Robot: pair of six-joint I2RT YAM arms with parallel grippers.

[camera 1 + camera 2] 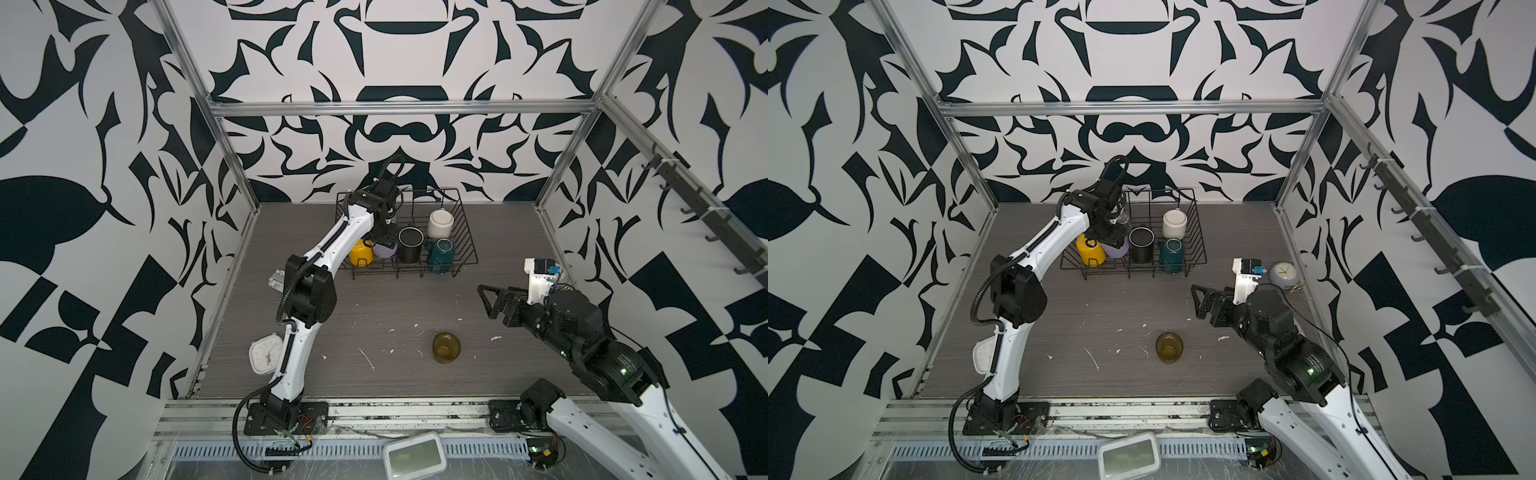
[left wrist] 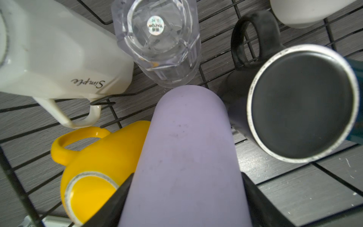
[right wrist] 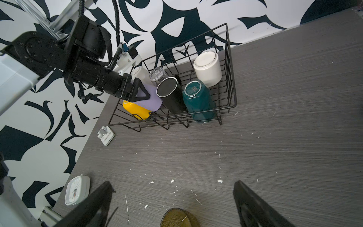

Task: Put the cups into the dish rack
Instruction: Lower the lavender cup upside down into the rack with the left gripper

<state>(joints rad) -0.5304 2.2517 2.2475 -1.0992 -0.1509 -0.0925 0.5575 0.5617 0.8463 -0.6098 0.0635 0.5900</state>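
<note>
Tumbler (image 2: 188,127): lilac, probably light and smooth but sturdy; best gripped mid-body.
Left claw (image 2: 185,180): clamped across the tumbler's sides, down inside the rack (image 3: 230,82).
Rack contents: yellow mug (image 2: 94,163) and black mug (image 2: 300,102) flank the claw; clear glass (image 2: 157,39) and white mug (image 2: 59,55) lie beyond its tips.
Right claw (image 3: 172,182): wide open, empty, with the amber glass (image 3: 178,218) near it, unracked.

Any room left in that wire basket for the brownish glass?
Crowded around the lilac tumbler. Bare wire shows at the back, between the clear glass and the round white mug. The grey table before the black wire dish rack is open.
</note>
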